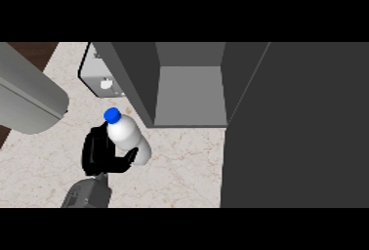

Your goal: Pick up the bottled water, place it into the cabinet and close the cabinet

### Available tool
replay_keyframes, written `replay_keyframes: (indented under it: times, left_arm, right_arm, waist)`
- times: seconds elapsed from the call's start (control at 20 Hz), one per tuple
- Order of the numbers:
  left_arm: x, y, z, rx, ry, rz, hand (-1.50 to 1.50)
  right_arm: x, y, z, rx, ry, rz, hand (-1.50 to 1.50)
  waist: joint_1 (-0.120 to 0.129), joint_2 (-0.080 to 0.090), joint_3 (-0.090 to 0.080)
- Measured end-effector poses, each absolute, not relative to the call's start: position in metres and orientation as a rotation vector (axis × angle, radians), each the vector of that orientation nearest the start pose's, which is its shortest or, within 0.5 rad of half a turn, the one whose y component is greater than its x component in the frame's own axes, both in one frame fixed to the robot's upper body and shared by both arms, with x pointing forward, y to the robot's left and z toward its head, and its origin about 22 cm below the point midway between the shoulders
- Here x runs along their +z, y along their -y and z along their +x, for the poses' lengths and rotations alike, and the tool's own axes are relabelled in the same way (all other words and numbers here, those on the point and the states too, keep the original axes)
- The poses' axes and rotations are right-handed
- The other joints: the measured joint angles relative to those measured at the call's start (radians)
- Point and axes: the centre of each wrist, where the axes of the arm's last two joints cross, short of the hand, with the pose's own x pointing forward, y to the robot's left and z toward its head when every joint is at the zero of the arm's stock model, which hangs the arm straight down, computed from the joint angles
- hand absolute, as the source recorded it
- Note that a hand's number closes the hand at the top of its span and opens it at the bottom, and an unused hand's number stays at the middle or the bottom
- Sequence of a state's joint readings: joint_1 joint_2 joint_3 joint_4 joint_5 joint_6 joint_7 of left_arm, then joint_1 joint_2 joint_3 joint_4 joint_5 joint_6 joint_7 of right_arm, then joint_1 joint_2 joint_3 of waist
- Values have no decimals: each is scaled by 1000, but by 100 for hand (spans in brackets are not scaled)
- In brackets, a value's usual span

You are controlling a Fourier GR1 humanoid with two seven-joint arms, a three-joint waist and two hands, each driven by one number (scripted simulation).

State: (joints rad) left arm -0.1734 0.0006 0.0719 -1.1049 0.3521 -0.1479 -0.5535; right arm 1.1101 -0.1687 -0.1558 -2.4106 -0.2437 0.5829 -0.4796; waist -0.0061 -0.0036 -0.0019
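One hand point(99, 152) grips bottled water point(128, 134); cabinet point(189, 93) open.

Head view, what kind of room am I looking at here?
Most likely a kitchen: a marbled stone counter, an open dark grey cabinet standing on it, and a bottled water with a blue cap held by the left robot hand.

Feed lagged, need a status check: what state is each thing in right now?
Bottled water: upright, blue cap on, held left of the cabinet.
Left hand: curled round the bottle.
Cabinet: open, visible shelf bare.
Cabinet door: swung open.
Right hand: not in view.
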Motion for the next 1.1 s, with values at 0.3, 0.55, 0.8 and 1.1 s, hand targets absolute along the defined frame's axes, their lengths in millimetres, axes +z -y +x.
replay_keyframes:
  times: [0.3, 0.55, 0.8, 1.1]
  left_arm:
    - [-39, -185, 267, 242, 1862, -393, 150]
    - [-4, -146, 261, 184, 1878, -456, 150]
    - [36, -106, 256, 140, 1883, -463, 150]
    - [79, -64, 260, 122, 1887, -413, 150]
  right_arm:
    - [101, 299, 5, 204, 1849, 135, -150]
    - [102, 302, 6, 220, 1846, 135, -150]
    - [101, 302, 9, 225, 1852, 145, -150]
    - [100, 303, 14, 221, 1863, 149, -150]
  waist:
    - [3, 0, 1]
    - [1, 0, 1]
    - [-3, 1, 2]
    - [-11, 2, 2]
